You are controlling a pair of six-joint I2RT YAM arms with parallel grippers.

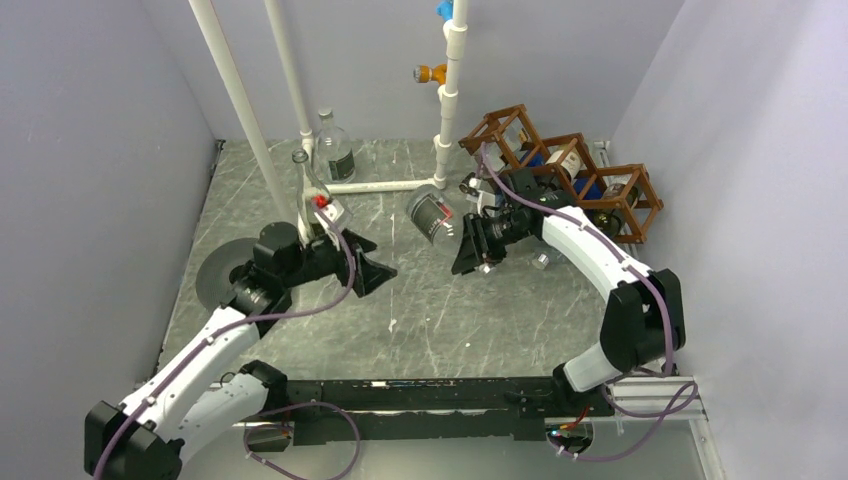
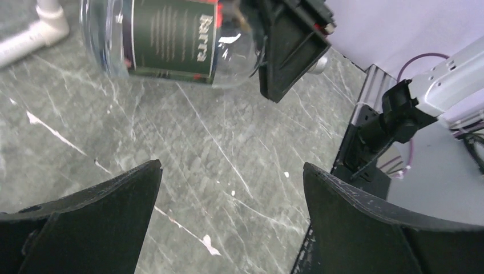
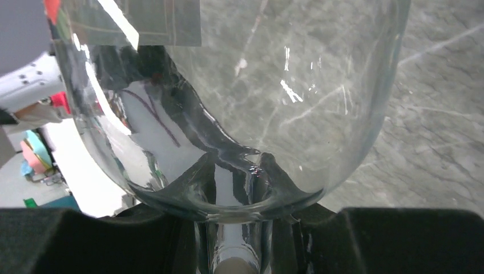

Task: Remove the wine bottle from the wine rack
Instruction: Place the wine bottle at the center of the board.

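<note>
Mid-frame, top view: right gripper (image 1: 470, 245) clenched on neck of wine bottle (image 1: 432, 215), bottle apart from wine rack (image 1: 565, 170) at upper right. Left gripper (image 1: 372, 262) released, empty. Risks slip on smooth glass, heavy body levering against narrow grip.

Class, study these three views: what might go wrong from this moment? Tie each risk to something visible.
The right tool is shut only on the thin neck of the clear bottle, whose body sticks out sideways; it may pivot or slip. Its base is near the white pipe, so a swing might strike that.
</note>
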